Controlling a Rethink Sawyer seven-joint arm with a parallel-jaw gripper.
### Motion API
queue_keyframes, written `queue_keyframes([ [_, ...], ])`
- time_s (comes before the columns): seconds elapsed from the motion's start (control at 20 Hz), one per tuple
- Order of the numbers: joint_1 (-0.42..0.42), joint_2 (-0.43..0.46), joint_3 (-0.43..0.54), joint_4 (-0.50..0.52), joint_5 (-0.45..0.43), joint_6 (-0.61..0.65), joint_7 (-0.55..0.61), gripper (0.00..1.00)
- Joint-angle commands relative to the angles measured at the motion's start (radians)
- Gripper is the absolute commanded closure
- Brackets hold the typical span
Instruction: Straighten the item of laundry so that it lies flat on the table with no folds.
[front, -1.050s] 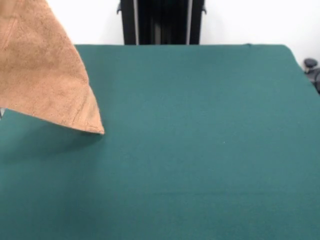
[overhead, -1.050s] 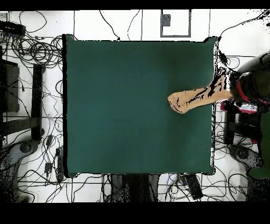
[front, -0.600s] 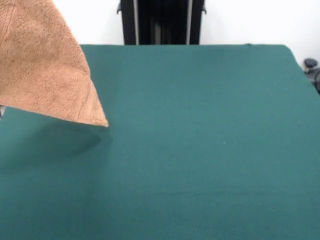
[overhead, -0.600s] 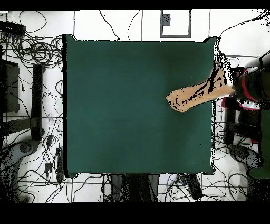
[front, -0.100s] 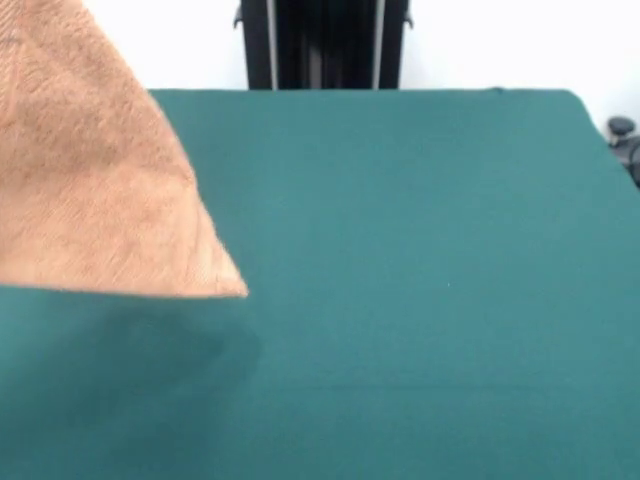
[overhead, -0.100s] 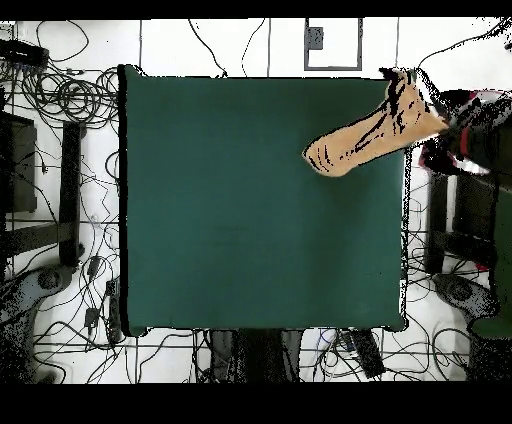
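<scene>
1. The towel is up in the air, not lying on the table at all. In the front view it fills the left side as a big tan-orange wedge that narrows to a pointed corner hanging low over the green cloth.
2. You can see a soft dark shadow on the cloth right under that corner, so the tip looks to be off the surface, though I can't swear it isn't brushing it.
3. From overhead the towel is stretched into a long narrow strip, running from the table's upper right corner inward, with its rounded free end over the green top.
4. The other end of the strip goes out past the table edge towards the red and black arm at the right side of that view.
5. The gripper itself is at that end of the strip, with the jaws clamped on the cloth.
6. The rest of the green cloth is bare and smooth.
7. Cables lie coiled all over the floor around the table.
</scene>
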Motion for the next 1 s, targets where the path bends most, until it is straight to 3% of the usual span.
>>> queue_keyframes([
  [0.05,0.042,0.016,-0.059,0.091,-0.028,-0.112,0.19,1.0],
  [0.6,0.039,0.012,-0.107,0.09,-0.127,-0.355,0.164,1.0],
  [0.65,0.06,0.046,-0.119,0.089,-0.175,-0.462,0.21,1.0],
  [0.8,0.102,0.092,-0.16,0.114,-0.251,-0.624,0.291,1.0],
  [1.0,0.153,0.127,-0.228,0.112,-0.31,-0.745,0.353,1.0],
])
